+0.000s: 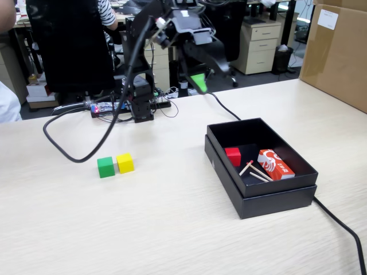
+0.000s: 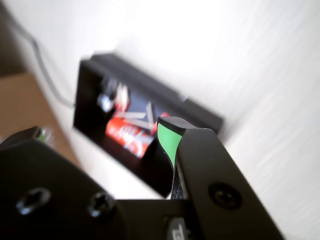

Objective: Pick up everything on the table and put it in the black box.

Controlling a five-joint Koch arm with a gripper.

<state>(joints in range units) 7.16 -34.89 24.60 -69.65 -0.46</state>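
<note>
With one small red cube (image 1: pixel 233 156) already in the shallow matte black cardboard box (image 1: pixel 274 197), the raised gripper (image 1: pixel 199 83), jaw gap unreadable, should travel left in the fixed view and descend squarely over the touching green cube (image 1: pixel 105 167) and yellow cube (image 1: pixel 125 162).

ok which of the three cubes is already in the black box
The red cube, inside the black box. The green cube and yellow cube sit on the table.
</note>
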